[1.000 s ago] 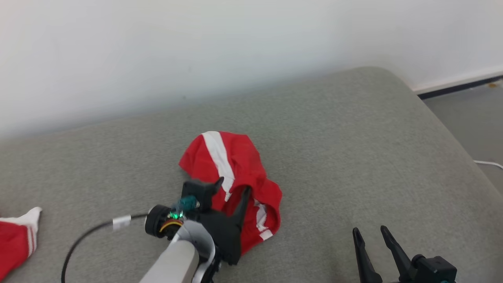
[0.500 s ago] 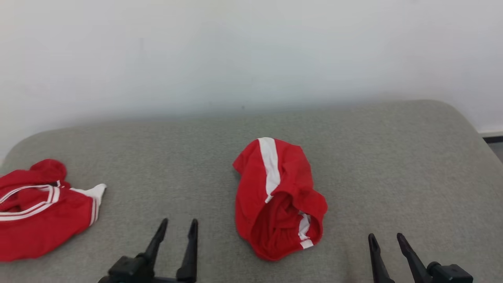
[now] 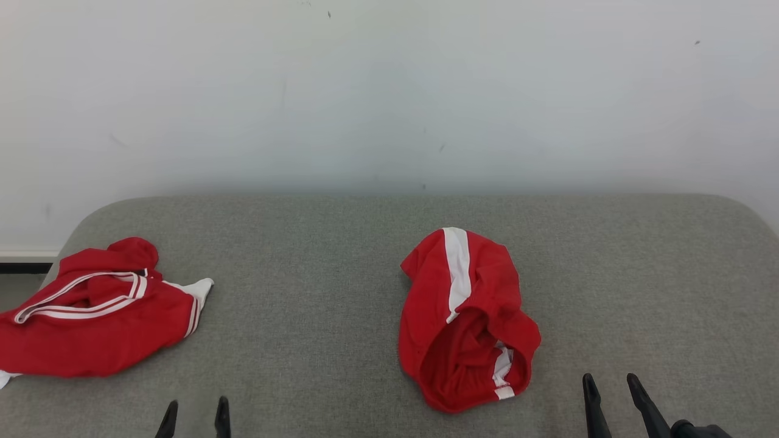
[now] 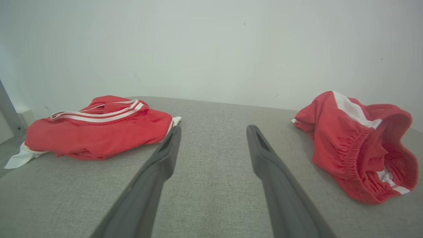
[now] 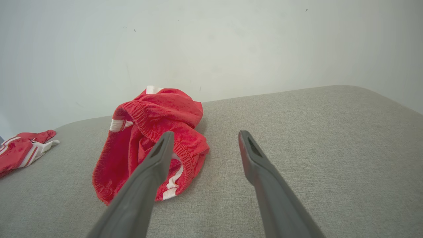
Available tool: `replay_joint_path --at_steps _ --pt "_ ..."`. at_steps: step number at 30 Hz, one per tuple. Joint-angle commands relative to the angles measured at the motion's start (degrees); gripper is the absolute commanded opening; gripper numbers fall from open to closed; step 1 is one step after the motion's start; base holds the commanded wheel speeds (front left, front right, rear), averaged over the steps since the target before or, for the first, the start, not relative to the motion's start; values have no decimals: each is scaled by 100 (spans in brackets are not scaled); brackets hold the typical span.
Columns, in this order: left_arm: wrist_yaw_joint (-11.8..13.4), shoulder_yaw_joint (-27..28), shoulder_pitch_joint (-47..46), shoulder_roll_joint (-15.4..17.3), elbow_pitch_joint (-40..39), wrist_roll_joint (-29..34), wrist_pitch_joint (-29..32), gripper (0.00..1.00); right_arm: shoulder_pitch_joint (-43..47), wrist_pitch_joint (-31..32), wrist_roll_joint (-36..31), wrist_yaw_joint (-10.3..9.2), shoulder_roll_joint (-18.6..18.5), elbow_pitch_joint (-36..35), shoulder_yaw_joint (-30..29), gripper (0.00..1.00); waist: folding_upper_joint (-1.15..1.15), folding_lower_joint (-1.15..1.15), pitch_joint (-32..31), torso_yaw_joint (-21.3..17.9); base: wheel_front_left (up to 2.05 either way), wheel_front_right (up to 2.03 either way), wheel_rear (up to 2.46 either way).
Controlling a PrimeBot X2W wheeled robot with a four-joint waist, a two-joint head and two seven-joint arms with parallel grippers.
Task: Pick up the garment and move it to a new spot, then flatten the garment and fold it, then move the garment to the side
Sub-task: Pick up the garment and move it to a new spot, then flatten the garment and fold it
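Red garment (image 3: 465, 319) with white stripe lies crumpled, waistband open.

No readable text or labels appear anywhere.

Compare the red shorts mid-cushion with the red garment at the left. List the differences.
The shorts sit bunched in a mound, waistband gaping toward the robot; the left garment lies flatter, more spread. The shorts carry a broad white side stripe; the left garment has thin doubled white trim. The shorts lie near the middle of the cushion; the left garment reaches its left edge. Both are red with white.
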Motion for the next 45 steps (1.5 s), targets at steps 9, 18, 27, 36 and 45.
replay_joint_path --at_steps 9,18,27,36,45 --pt "-293 393 72 -112 740 144 -19 100 10 -40 76 -11 -59 297 58 100 0 1 55 -104 0 0 0" --pt "-412 489 -31 -214 718 361 -19 100 -59 -93 118 -11 -43 379 83 100 0 1 96 -194 0 0 0" --pt "-463 552 8 -289 692 482 -19 100 -58 -113 141 -11 -27 404 38 100 0 1 107 -207 0 0 0" --pt "-493 564 -47 -339 749 575 -19 100 -108 -123 132 -11 -11 398 -20 100 0 1 128 -203 0 0 0" --pt "-536 -635 -350 -339 903 681 -19 100 -183 -77 146 -11 -1 404 39 100 0 1 206 -543 0 0 0"
